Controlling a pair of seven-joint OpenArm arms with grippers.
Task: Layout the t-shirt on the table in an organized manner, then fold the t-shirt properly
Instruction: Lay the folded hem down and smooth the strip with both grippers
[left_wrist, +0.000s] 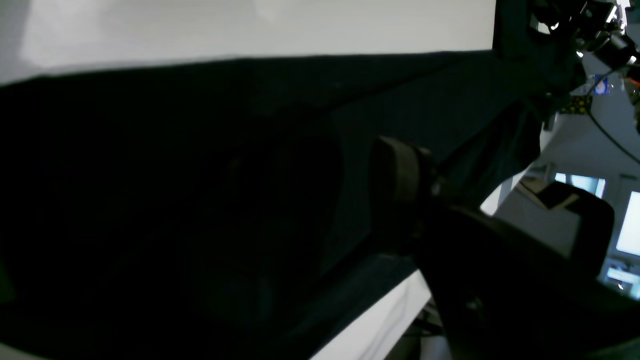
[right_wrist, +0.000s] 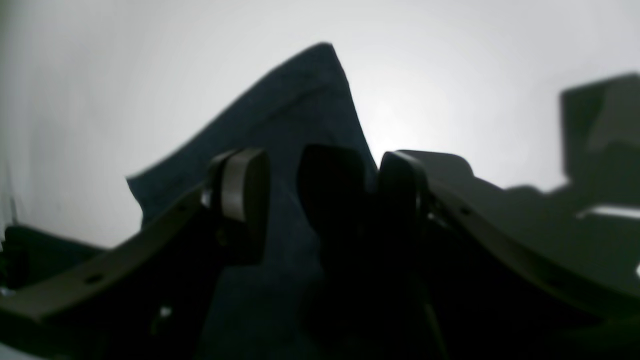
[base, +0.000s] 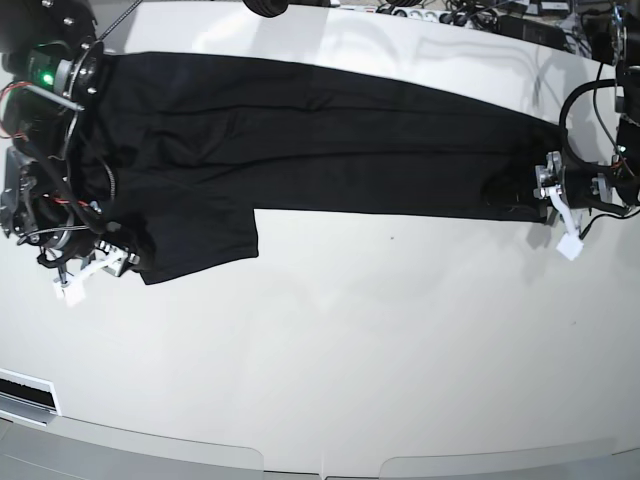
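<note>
The black t-shirt (base: 320, 150) lies stretched in a long band across the far part of the white table (base: 350, 340), with one sleeve (base: 195, 240) hanging toward the front at the left. My left gripper (base: 532, 190) is at the shirt's right end, where the cloth tapers into it. In the left wrist view only one finger pad (left_wrist: 400, 180) shows against the dark cloth (left_wrist: 175, 200). My right gripper (right_wrist: 322, 190) (base: 112, 258) is low at the sleeve corner. Its pads (right_wrist: 245, 185) stand apart, with a fold of cloth (right_wrist: 300, 100) between them.
Cables and power strips (base: 470, 18) lie along the table's far edge. The arm bases stand at the far left (base: 50, 70) and far right (base: 620, 120). The table's curved front edge (base: 320, 462) is near the bottom. A room with screens (left_wrist: 630, 220) lies beyond the table.
</note>
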